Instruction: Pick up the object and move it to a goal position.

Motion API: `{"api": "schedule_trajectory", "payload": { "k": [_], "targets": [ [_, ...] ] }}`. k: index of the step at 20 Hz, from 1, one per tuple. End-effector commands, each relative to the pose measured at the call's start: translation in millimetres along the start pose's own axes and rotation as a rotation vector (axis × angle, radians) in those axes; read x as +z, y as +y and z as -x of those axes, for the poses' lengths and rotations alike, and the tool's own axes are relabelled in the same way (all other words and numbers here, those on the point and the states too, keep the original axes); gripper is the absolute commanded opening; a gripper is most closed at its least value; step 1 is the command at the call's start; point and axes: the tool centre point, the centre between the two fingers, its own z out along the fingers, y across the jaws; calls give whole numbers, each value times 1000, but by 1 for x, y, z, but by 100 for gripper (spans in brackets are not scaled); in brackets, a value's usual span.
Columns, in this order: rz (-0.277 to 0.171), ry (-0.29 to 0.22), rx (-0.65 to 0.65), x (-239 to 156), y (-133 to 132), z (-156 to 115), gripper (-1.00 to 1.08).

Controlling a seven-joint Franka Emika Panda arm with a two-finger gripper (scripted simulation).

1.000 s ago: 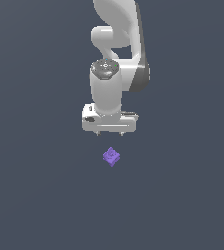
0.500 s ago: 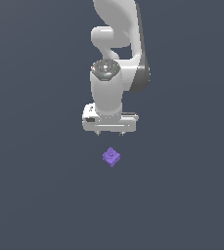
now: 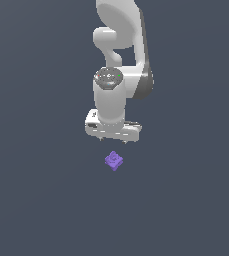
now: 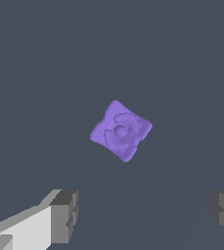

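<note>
Plain dark grey-blue floor (image 3: 41, 200), uniform across both views, no markings.

Item 1: white Panda arm (image 3: 118, 60), descending from the top of the exterior view, wrist pointing straight down.

Item 2: gripper (image 3: 114, 139), white body with grey fingertip pads (image 4: 64, 215). Fingers spread wide apart in the wrist view, nothing between them, nothing touched. Held above the floor.

Item 3: purple blocky object (image 3: 114, 160), small, roughly square, lumpy-edged, with a round raised knob on top. Lies on the floor, turned so a corner points toward the camera in the exterior view. Sits just nearer the exterior camera than the gripper, below it and clear of it. In the wrist view the object (image 4: 121, 131) lies ahead of the two fingertips, about centred on the gap between them, apart from both.
</note>
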Motion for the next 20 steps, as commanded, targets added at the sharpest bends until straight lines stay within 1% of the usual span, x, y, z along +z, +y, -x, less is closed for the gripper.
{"api": "schedule_trajectory", "payload": {
  "k": [1,14,20],
  "targets": [
    [1,2,53,5,-1,-4,100],
    [10,20,390,41,-6,-25,100],
    [14,28,504,53,-8,-32,100]
  ]
}}
